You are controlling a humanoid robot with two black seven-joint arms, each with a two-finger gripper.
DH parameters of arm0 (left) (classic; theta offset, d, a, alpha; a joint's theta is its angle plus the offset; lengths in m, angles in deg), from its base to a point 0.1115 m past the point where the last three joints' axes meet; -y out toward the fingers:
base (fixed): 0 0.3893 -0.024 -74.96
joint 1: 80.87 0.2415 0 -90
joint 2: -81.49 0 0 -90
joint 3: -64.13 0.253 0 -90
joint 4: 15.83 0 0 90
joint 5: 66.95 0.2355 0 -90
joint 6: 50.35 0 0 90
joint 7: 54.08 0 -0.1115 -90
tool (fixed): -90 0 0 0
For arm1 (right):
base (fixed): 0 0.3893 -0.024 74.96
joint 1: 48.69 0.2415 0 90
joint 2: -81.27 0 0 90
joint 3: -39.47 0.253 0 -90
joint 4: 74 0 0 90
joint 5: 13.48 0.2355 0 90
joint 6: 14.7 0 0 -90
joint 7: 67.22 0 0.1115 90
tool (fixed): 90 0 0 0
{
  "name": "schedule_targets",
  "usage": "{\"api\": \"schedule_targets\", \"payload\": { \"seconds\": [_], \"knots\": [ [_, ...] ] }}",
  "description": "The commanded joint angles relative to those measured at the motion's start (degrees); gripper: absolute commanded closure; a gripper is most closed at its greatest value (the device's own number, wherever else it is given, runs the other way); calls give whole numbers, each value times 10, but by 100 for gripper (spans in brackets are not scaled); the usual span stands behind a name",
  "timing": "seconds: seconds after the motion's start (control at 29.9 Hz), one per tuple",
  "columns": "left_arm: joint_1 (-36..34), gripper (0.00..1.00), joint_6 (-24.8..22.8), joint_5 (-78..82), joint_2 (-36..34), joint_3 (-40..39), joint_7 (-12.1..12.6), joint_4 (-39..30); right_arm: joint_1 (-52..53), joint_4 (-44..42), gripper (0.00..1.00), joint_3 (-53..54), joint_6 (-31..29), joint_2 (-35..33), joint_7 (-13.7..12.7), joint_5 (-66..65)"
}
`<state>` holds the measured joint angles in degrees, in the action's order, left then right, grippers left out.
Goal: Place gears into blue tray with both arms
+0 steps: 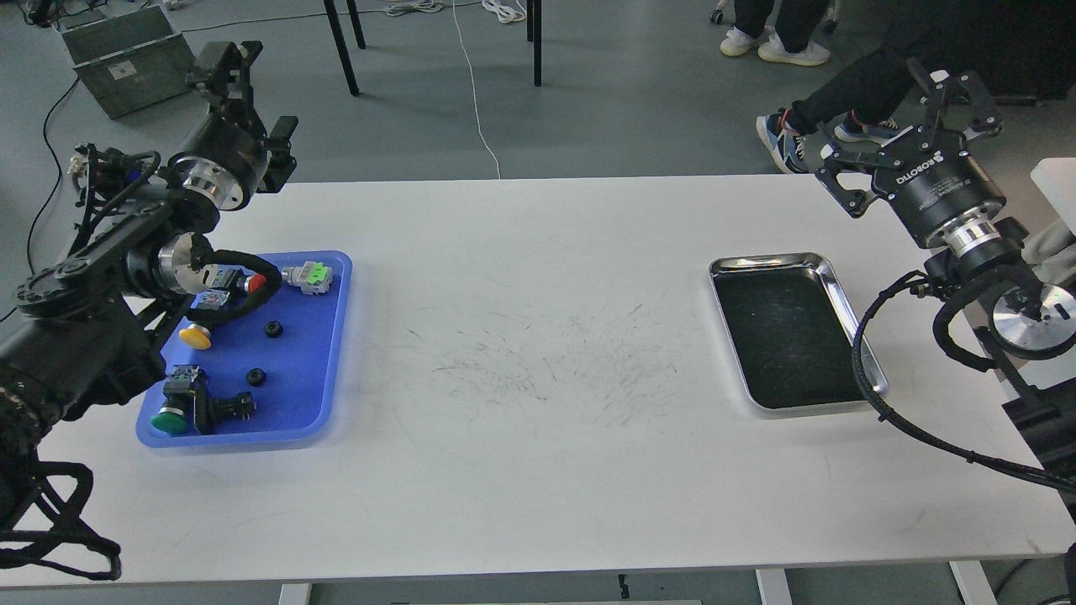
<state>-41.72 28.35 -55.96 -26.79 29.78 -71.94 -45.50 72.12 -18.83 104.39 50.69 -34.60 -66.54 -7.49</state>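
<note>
The blue tray (313, 382) lies on the left side of the white table. Two small black gears rest on its floor, one (272, 328) near the middle and one (256, 376) a little nearer to me. My left gripper (250, 94) is raised over the table's far left corner, well above and behind the tray. Its fingers are spread, with nothing between them. My right gripper (912, 118) hovers above the far right corner, behind the steel tray, open wide and empty.
Red (258, 285), yellow (195, 337) and green (171, 421) push-buttons and a grey part with a green cap (308, 276) share the blue tray. A shiny steel tray (851, 319) with a dark inside sits at the right. People's legs and a grey crate (130, 57) are beyond the table.
</note>
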Motion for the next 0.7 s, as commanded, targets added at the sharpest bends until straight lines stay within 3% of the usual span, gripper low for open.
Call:
{"api": "schedule_targets", "payload": {
  "seconds": [0.0,0.17,0.67],
  "knots": [
    [7,2,-97,-14,54,-1,-6,83,-7,-5,1,6,1,2,-1,1],
    [8,2,-150,-42,88,-18,-28,129,0,-44,1,6,19,20,-1,1],
    [1,2,-143,-83,87,-16,-38,129,-6,-69,1,0,20,70,0,1]
  ]
}}
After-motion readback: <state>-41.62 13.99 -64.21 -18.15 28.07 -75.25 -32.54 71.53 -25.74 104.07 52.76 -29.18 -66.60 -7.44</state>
